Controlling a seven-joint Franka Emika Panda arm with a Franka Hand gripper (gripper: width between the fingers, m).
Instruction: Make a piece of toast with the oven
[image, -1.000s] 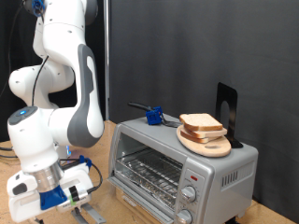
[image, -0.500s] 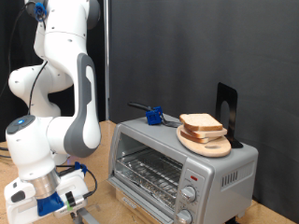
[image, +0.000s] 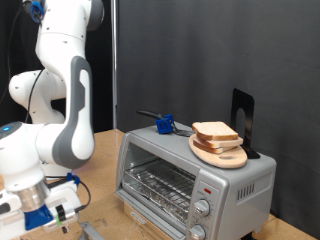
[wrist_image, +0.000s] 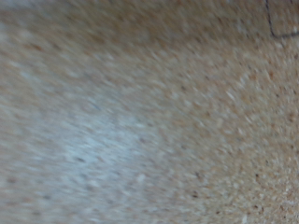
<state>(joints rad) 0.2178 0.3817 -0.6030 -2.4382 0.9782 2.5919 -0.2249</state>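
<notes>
Resting atop boxy silver oven (image: 190, 175): square toast (image: 215, 132)

Arm's lower body and wrist (image: 35, 195) shifted further toward lower left of the exterior frame, now partly cut by the left edge, sitting lower, farther from the oven (image: 195, 180).

text: I read none in either view | oven (image: 195, 176): small red mark at lower right of its front, near the knobs, too small for me to read | wrist view: blurred speckled surface, nothing lettered
</notes>
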